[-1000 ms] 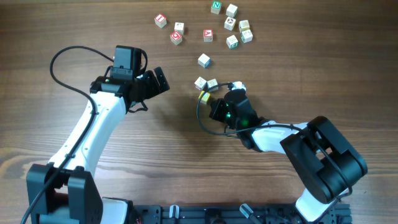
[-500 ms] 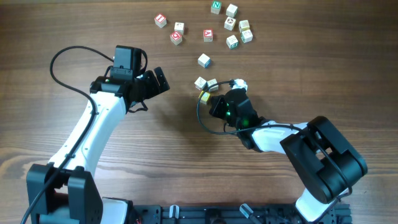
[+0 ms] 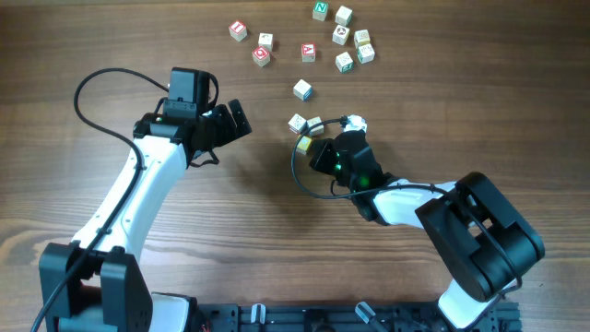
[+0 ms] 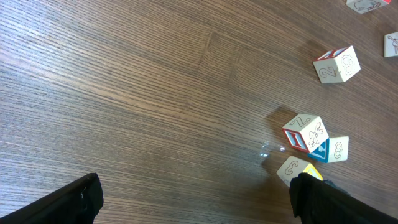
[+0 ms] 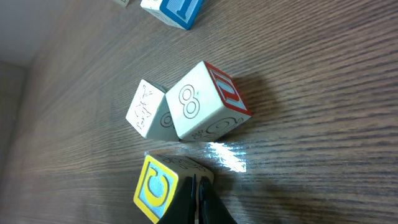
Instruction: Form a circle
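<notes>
Small pale letter cubes lie loose, with no circle formed. A tight cluster of three sits mid-table: a Z cube, an 8 cube and a yellow-faced cube. My right gripper is shut, its closed tips pressed against the side of the yellow cube, just below the 8 cube. Left of the cluster my left gripper stands open above bare wood and holds nothing. In the left wrist view its right finger half hides the yellow cube.
Several more cubes are scattered along the far edge, from a red-lettered one to a group at the back right. A blue-edged cube lies alone above the cluster. A black cable loops beside the right wrist.
</notes>
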